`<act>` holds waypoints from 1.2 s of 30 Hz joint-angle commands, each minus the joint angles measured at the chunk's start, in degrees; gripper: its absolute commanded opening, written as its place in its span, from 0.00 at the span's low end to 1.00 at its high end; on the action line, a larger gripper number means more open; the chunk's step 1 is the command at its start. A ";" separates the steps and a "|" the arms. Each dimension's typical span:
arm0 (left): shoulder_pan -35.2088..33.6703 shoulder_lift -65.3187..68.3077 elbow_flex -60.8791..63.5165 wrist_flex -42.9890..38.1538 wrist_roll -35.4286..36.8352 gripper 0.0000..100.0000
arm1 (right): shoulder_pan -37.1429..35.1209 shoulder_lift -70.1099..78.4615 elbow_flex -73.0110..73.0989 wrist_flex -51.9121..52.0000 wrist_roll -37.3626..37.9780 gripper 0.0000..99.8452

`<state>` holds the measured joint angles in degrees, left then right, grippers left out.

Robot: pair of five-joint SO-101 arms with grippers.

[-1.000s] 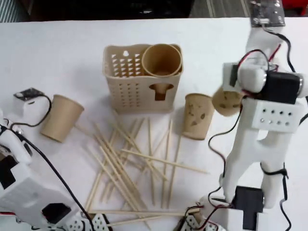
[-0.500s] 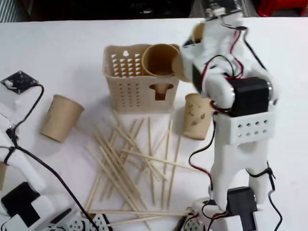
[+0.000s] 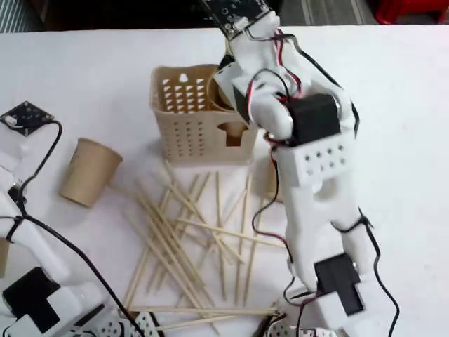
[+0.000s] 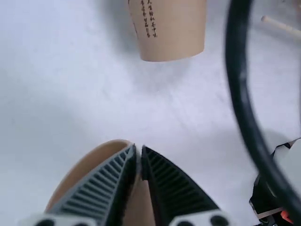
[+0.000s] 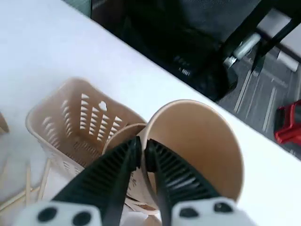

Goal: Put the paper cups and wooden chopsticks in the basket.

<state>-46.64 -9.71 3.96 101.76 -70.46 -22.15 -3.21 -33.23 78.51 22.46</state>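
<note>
Black ribbed fingers of the right gripper (image 5: 141, 142) are pinched together on the rim of a raised cup (image 5: 197, 141), one finger inside the mouth and one outside. The cup hangs tilted, its open mouth facing the wrist camera, just above the far right part of the basket (image 5: 61, 117). Below it a seated cup (image 5: 118, 137) already stands inside the basket. Outward from the gripper, the right arm (image 3: 309, 175) stretches from its base at the near table edge, bends at the elbow and leans over the basket's right half, covering the gripper and most of what lies there in the high view.

The left gripper (image 4: 138, 149) has its fingers clamped nearly together on the wall of a second held cup (image 4: 89, 169), low over the white table (image 4: 56, 94). Just ahead of it a lying cup (image 4: 169, 28) rests on its side, left of the basket. A black cable (image 4: 240, 94) loops across that view. The left arm (image 3: 35, 281) is folded at the near left corner.

The wooden chopsticks (image 3: 196, 232) lie scattered and crossed on the table in front of the basket, between the two arms, none in it.
</note>
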 commanded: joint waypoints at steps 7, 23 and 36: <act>0.75 -2.59 -5.36 0.44 1.05 0.02 | -0.57 1.80 -0.79 2.33 0.62 0.15; 9.63 -2.68 -24.53 0.53 19.87 0.02 | 12.79 -17.36 0.70 19.74 -5.36 0.05; 31.78 -2.68 -52.66 0.35 39.03 0.02 | 27.12 -18.15 30.68 14.73 -16.09 0.04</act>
<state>-20.70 -9.71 -41.05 102.02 -35.12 2.73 -19.47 -6.86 96.35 7.08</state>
